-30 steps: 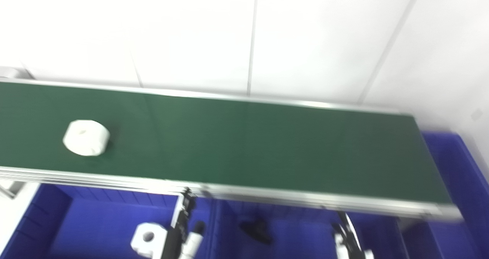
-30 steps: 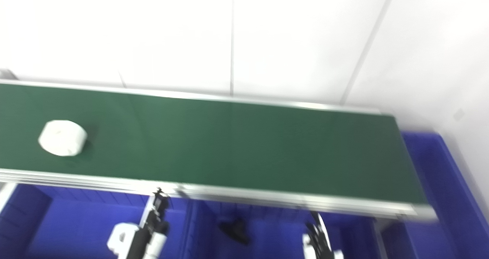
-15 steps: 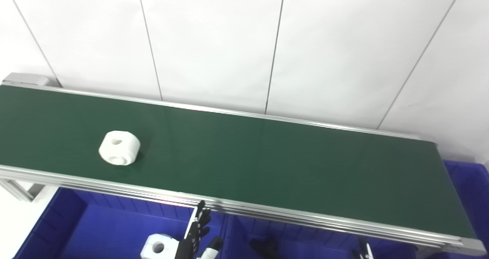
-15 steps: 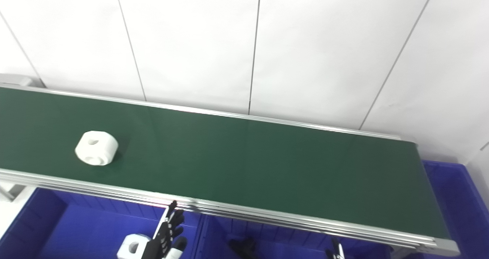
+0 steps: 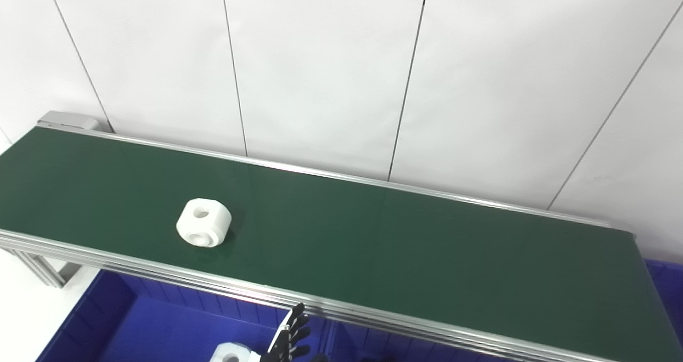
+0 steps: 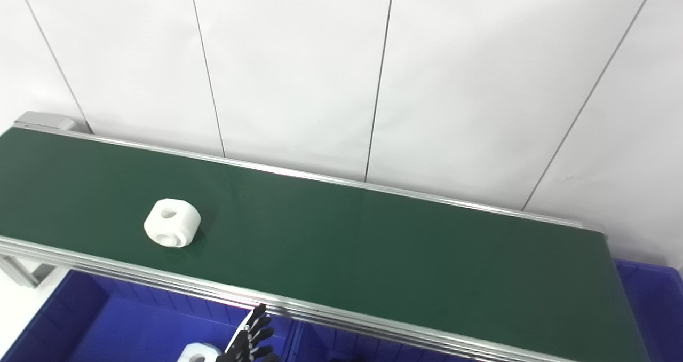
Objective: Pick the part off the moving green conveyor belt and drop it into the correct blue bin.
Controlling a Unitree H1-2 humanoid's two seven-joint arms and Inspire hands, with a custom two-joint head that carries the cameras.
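White part (image 5: 204, 229) rides the green belt (image 5: 373, 234), up-left of the left hand (image 5: 291, 340), whose empty fingers (image 5: 299, 322) are splayed; right hand unseen.

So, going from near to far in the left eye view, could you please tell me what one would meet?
Robot hand over the blue bin → belt's near rail → white part on the green belt → far rail → white wall.

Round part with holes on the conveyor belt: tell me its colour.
White. The round part shows best in the left eye view, against the green conveyor belt.
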